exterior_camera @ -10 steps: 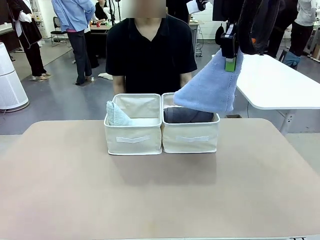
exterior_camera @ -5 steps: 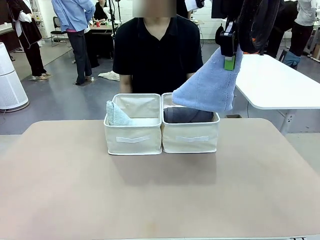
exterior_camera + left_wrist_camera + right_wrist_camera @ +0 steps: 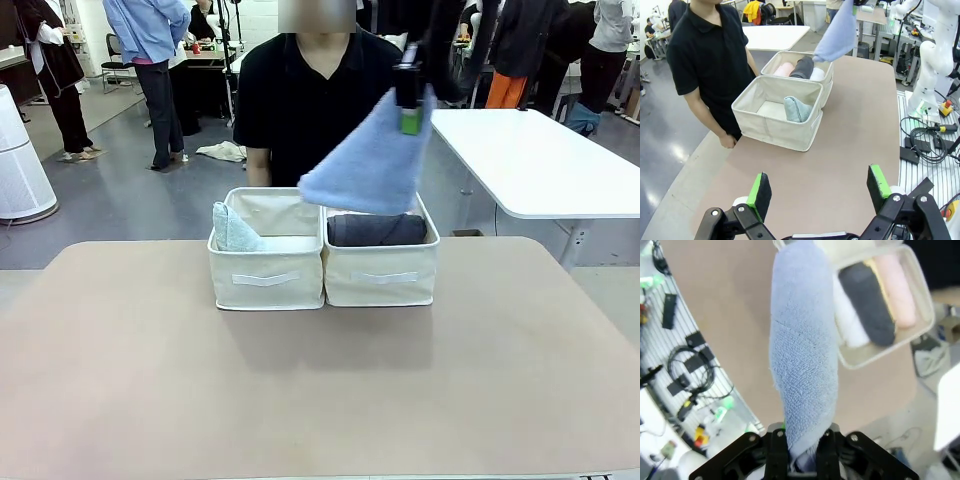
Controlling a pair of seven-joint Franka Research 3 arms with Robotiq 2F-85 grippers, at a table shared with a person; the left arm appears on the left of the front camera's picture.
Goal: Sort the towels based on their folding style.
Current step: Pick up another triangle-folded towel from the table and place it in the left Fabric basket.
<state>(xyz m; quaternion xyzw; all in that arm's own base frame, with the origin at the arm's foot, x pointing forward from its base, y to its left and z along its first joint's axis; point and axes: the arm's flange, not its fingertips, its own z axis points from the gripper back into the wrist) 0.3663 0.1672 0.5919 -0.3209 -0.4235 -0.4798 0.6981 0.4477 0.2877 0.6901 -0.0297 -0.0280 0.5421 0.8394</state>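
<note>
Front view: right gripper (image 3: pixel 408 112) high behind the bins, jaws pinching narrow tip of blue cone towel (image 3: pixel 362 165). Hangs in air over seam between left bin (image 3: pixel 266 282) and right bin (image 3: pixel 380 285), touching neither. Pale grey-green cone towel (image 3: pixel 233 230) in left bin, dark grey roll (image 3: pixel 376 229) in right bin. Looks light, soft, floppy terry, not slippery or fragile. Prob. loses cone shape if swung, so best gripped at thick folded tip, not a loose edge.

Left wrist view: left gripper (image 3: pixel 819 186) over bare desk (image 3: pixel 850 145), jaws spread wide, nothing between.

Right wrist view: jaws pressed onto blue towel's end, rest drooping away from cam. Below, in right bin: white roll (image 3: pixel 847 320), dark grey roll, thin sliver of prob. yellow roll (image 3: pixel 881 282), pink roll (image 3: pixel 897 287).

Count: 4 rolls, 2 cones, 2 bins.
</note>
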